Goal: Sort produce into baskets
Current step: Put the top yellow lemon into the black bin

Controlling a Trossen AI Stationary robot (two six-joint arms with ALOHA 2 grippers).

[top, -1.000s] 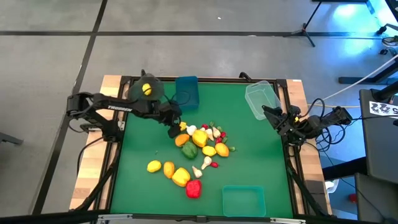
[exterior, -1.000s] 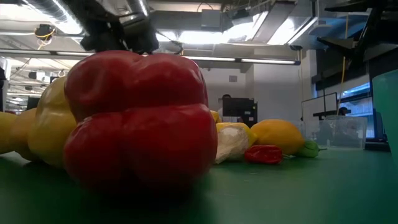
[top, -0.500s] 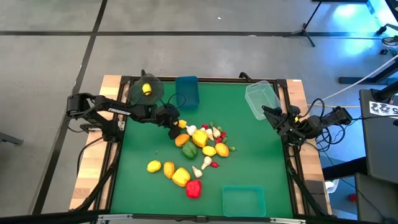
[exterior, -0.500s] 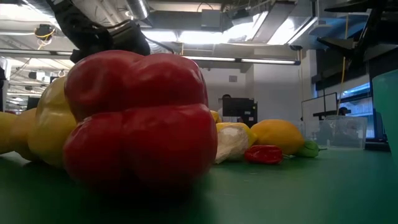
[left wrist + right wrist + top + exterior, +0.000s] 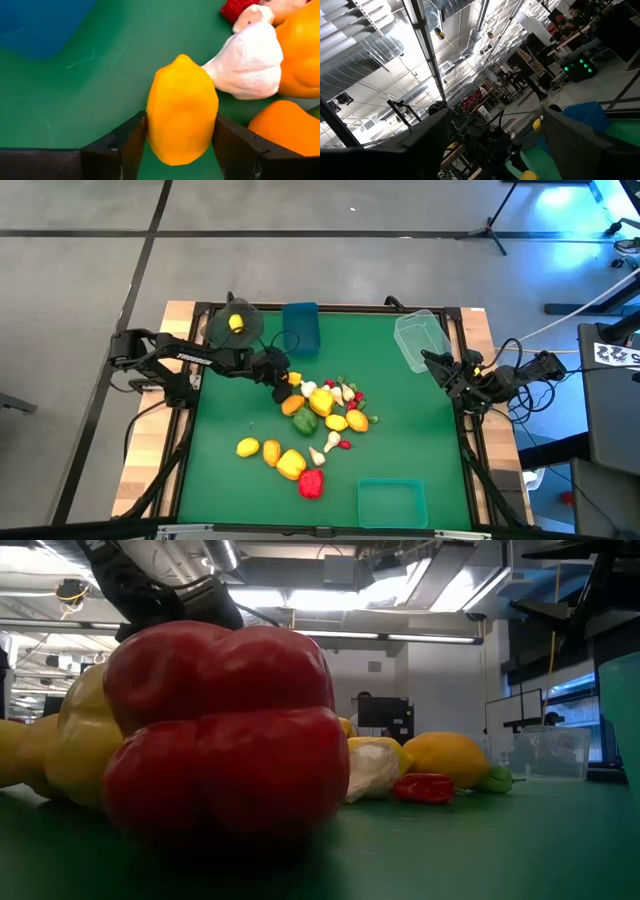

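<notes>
— Produce lies mostly in a loose pile at the middle of the green table [image 5: 420,430]. How much of it can you make out?

— From table height, little: a red bell pepper [image 5: 215,730] fills the near view and hides most of the pile behind it. A yellow pepper [image 5: 75,740] peeks out beside it, and a white garlic piece [image 5: 372,768], a small red bit [image 5: 423,787] and a yellow round fruit [image 5: 445,758] show past it. From above the tiny pieces are white garlic bulbs and small red vegetables.

— And the left gripper [image 5: 180,131]?

— It is at the pile's edge nearest the blue basket [image 5: 300,327], its fingers [image 5: 125,145] pressed against both sides of a yellow-orange lemon [image 5: 181,110], which sits between them just above the mat. A garlic bulb [image 5: 250,62] touches the lemon, with an orange pepper [image 5: 282,127] close by, cut off at the frame.

— The right gripper [image 5: 440,370]?

— It waits at the table's right edge, near the clear basket [image 5: 418,338]; I cannot tell how its fingers stand.

— Other baskets?

— A dark grey one [image 5: 228,328], already holding one yellow fruit [image 5: 236,323], stands beside the blue; the teal one [image 5: 391,502] sits at the near edge, well apart.
</notes>
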